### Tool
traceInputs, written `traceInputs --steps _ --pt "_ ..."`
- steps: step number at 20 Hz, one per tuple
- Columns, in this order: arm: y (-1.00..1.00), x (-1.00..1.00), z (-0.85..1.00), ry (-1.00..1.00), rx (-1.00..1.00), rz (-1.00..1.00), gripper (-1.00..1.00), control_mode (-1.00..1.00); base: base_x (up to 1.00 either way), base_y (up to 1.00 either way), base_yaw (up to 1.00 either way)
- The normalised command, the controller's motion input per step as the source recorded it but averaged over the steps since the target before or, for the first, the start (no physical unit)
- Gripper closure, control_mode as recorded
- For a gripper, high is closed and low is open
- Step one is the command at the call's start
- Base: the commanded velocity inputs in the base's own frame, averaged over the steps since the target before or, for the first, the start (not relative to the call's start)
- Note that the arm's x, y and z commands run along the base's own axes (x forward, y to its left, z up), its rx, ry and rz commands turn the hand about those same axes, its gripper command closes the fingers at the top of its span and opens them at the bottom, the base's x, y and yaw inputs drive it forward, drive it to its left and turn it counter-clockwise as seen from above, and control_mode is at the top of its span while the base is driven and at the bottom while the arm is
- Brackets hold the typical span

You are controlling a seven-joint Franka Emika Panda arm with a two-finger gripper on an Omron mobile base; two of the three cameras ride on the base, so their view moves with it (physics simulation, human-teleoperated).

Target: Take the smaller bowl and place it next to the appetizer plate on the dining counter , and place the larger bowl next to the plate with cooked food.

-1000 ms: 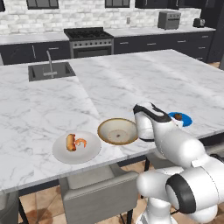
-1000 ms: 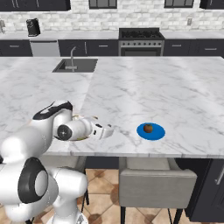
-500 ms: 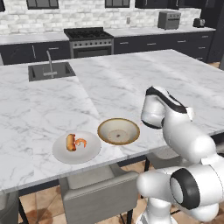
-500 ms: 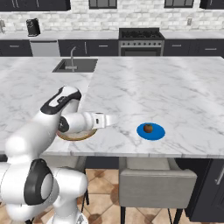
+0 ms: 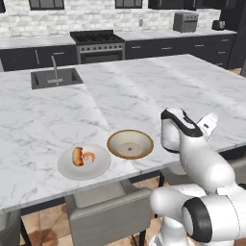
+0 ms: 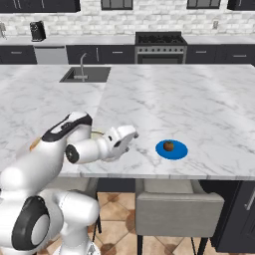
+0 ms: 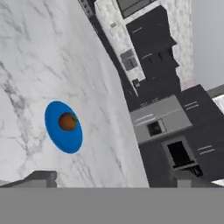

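The larger bowl [image 5: 130,143], cream with a tan rim, sits empty on the dining counter [image 5: 144,91] just right of the plate with cooked food [image 5: 84,162], a white plate with a sausage and a shrimp. The appetizer plate [image 6: 171,149], blue with one brown ball, lies further right near the front edge; it is also in the hand view [image 7: 64,127]. My gripper [image 6: 130,135] hovers above the counter between the cream bowl and the blue plate, pointing towards the blue plate. Its fingers [image 7: 41,178] stand wide apart, open, with nothing between them. The smaller bowl is out of view.
A sink [image 5: 54,78] with a faucet is set into the counter at the back left. Grey stools [image 6: 177,209] stand under the front edge. A stove [image 5: 98,43] and dark cabinets line the far wall. The marble [image 6: 199,104] stretches bare behind the plates.
My hand has lifted away from the cream bowl and swung right towards the blue plate. The bowl and both plates have stayed in place. The jaws stayed open.
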Motion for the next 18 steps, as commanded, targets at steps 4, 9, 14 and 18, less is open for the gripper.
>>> traceInputs --steps 4,9,14,18 --pt "-0.05 -0.35 -0.05 0.78 -0.95 0.0 -1.0 -1.0 0.0 0.0 0.0" --pt "0.0 -0.29 -0.01 0.77 -0.86 -0.01 -1.0 -1.0 0.0 0.0 0.0" --pt "0.01 -0.25 0.22 0.71 -0.78 0.0 -1.0 -1.0 0.0 0.0 0.0" --pt "0.04 -0.17 0.91 0.55 -0.58 0.0 -1.0 -1.0 0.0 0.0 0.0"
